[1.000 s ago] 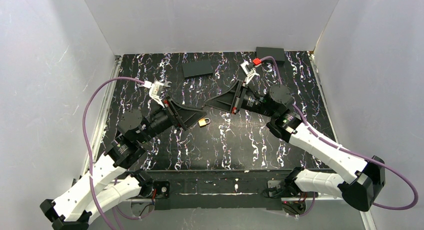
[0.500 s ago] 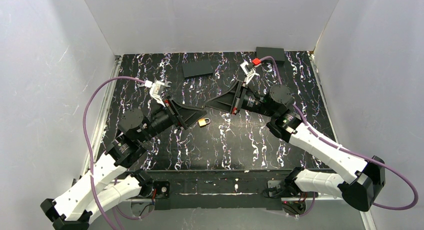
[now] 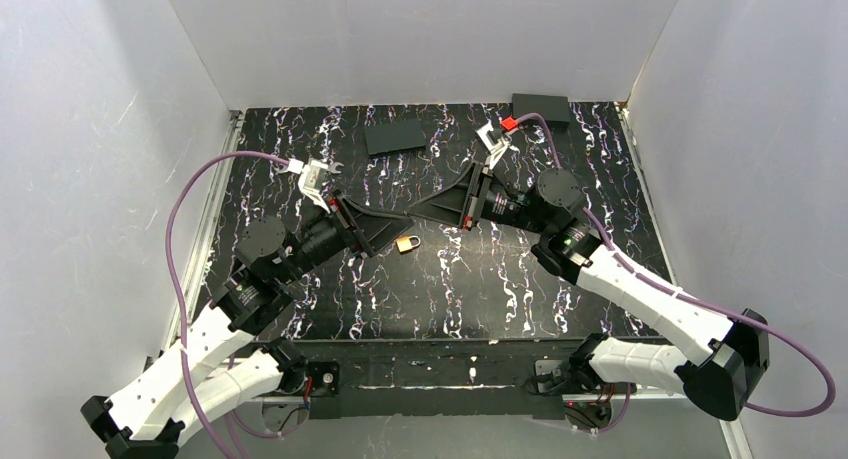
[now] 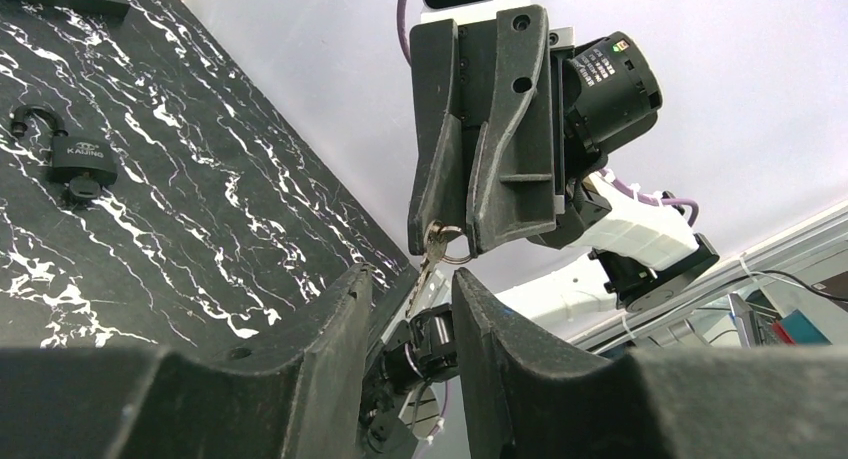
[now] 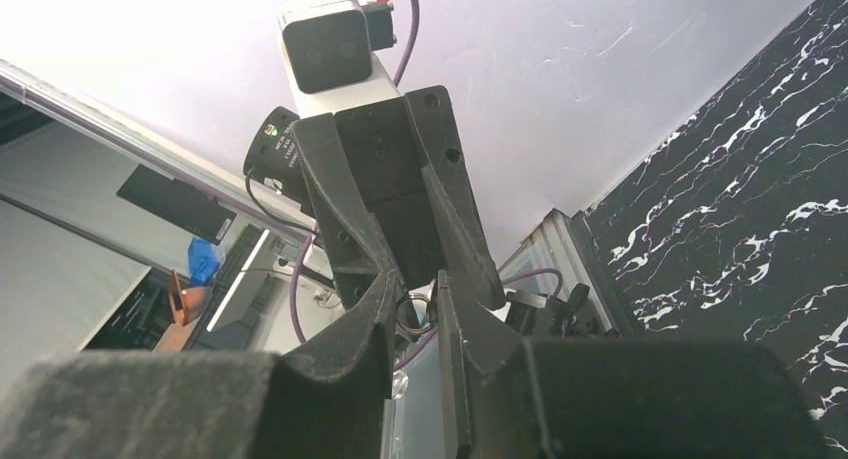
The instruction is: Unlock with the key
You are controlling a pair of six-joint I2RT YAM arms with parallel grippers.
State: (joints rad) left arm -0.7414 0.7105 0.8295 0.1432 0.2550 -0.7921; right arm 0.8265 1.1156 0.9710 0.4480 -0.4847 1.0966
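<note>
My right gripper (image 3: 418,207) is shut on the key (image 4: 430,253), pinching its head and ring and holding it above the table. The silvery blade hangs down from its fingertips in the left wrist view. The key ring (image 5: 408,314) shows between the right fingers. My left gripper (image 3: 404,223) is open, tip to tip with the right one, and its fingers (image 4: 340,309) stand on either side of the blade without touching it. A brass padlock (image 3: 407,243) lies on the table just below both grippers. It looks black in the left wrist view.
A flat black box (image 3: 396,136) lies at the back middle. A thicker black box (image 3: 541,109) sits in the back right corner. White walls (image 3: 120,129) close in the left, back and right sides of the black marbled table (image 3: 480,279).
The right arm has edged slightly to the left, with the key still in its grip. The left arm and the brass padlock have not moved.
</note>
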